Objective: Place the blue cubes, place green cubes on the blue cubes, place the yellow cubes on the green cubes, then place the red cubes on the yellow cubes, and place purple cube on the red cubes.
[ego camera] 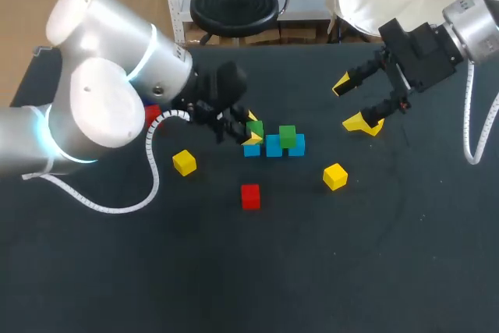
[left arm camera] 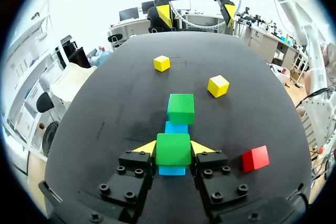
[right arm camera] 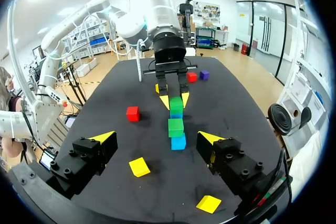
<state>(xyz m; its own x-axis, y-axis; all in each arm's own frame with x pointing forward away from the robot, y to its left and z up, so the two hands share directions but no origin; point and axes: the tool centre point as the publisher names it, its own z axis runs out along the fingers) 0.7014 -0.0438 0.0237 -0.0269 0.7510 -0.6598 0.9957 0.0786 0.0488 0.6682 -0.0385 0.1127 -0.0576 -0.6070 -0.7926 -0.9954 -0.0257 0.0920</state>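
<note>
Three blue cubes (ego camera: 273, 147) lie in a row at mid-table. One green cube (ego camera: 287, 136) sits on top of the row, toward its right. My left gripper (ego camera: 251, 129) is shut on a second green cube (left arm camera: 172, 151), which is on or just above the left-end blue cube (left arm camera: 171, 170). Two yellow cubes (ego camera: 185, 162) (ego camera: 335, 176) and a red cube (ego camera: 250, 196) lie loose in front of the row. A second red cube (right arm camera: 192, 76) and the purple cube (right arm camera: 204, 75) lie behind my left arm. My right gripper (ego camera: 351, 103) hangs open and empty to the right of the row.
The left arm's white cable (ego camera: 148, 185) loops over the table on the left. The black tabletop (ego camera: 374, 271) stretches bare across the near side.
</note>
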